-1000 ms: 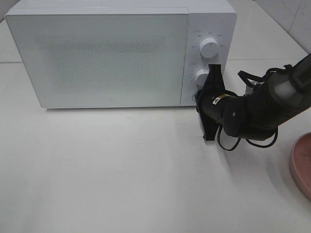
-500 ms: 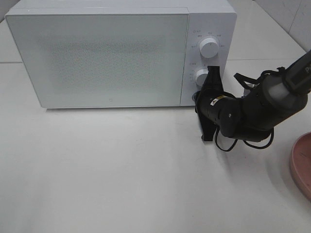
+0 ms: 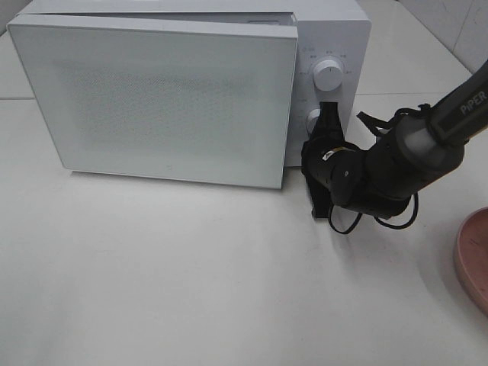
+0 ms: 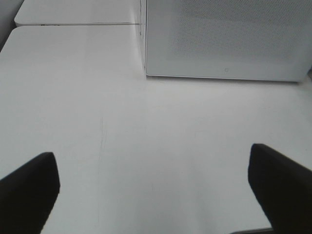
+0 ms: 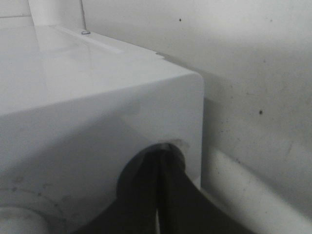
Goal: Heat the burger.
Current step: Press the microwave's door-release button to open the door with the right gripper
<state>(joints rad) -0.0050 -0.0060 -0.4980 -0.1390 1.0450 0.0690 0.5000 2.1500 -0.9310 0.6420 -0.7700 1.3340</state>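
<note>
While its two dark fingers lie pressed together with nothing between them, the black right pincer [image 3: 307, 156] has its tips set into a round recess [image 5: 146, 156] low on the control panel of the boxy white microwave oven [image 3: 328, 23]. Just beside it, toward the left of the high view, is the free edge of the oven's pale speckled door [image 3: 160, 99]. That edge stands a little off the body while the far edge stays at the hinge, so the door is ajar but far from wide open.

The left pincer [image 4: 153, 183] hangs with its fingers wide apart and holds nothing. It is low over the bare white surface [image 3: 191, 290], facing the door from well in front.

The burger shows in none of the views, so where it sits, which way it faces and how its layers lie cannot be told. Only a slice of a round pink plate [image 3: 473, 259] shows at the right edge of the high view, well apart from the oven, and the part in view is bare.

If the burger is out that way, the right arm is much the nearer one. The next move likely turns on the door's free edge, which is at the right pincer's side and has to swing out toward the left.
</note>
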